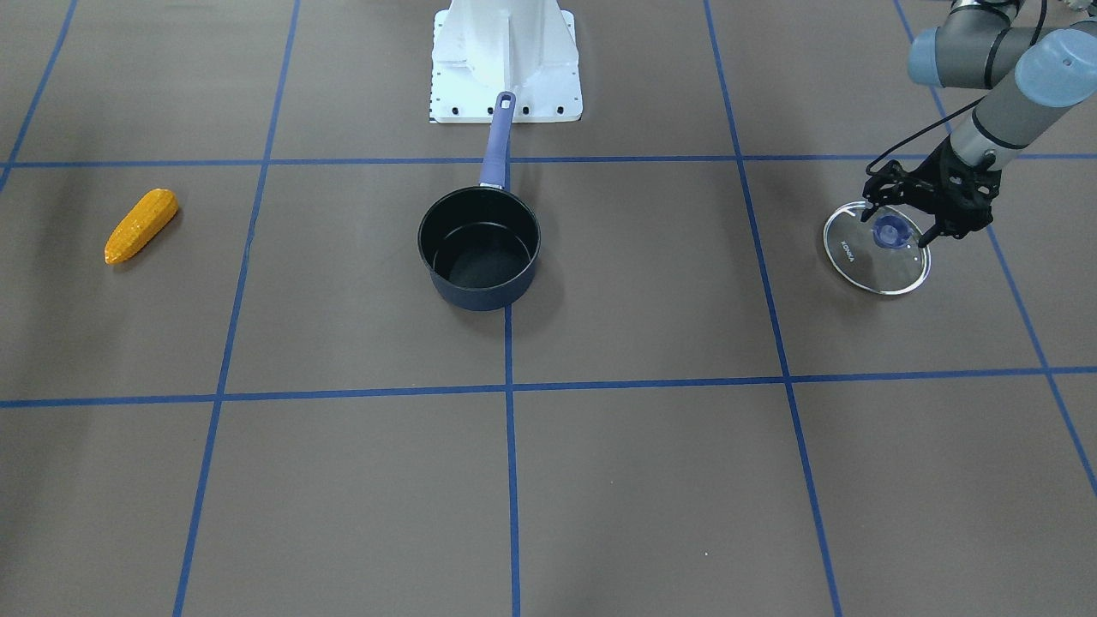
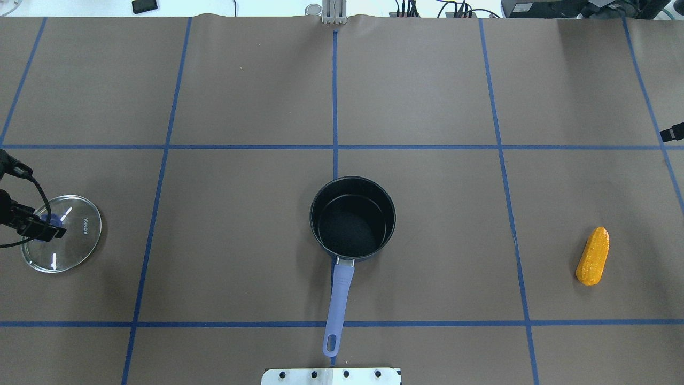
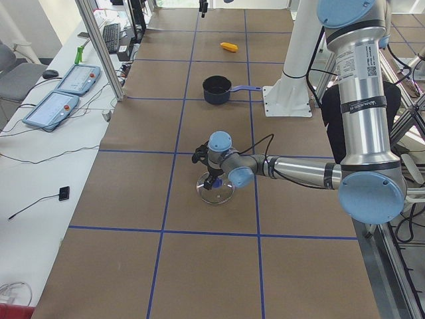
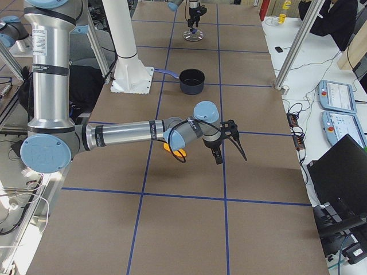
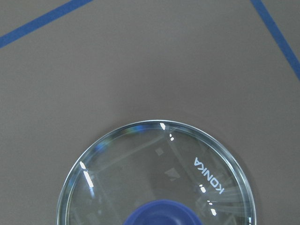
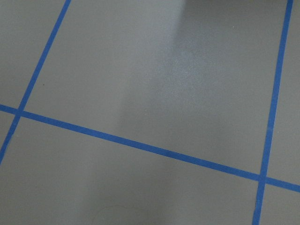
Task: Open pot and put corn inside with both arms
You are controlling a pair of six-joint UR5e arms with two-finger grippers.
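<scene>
Now, front view: small dark-blue saucepan (image 1: 480, 296) open, empty, mid-table. Left gripper (image 1: 896, 224) fingers spread around knob of round glass lid (image 1: 876, 272), not pinching.
Overhead: bumpy orange-yellow corn cob (image 2: 592, 256) far right of saucepan, long way pointing nearly away from robot.
Right side view: right gripper (image 4: 231, 159) near corn cob, so nearer arm; it's open and empty.

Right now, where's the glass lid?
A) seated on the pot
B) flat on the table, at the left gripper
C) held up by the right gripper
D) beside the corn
B: the glass lid lies flat on the table, well apart from the uncovered pot, with the left gripper right above its middle.
</scene>
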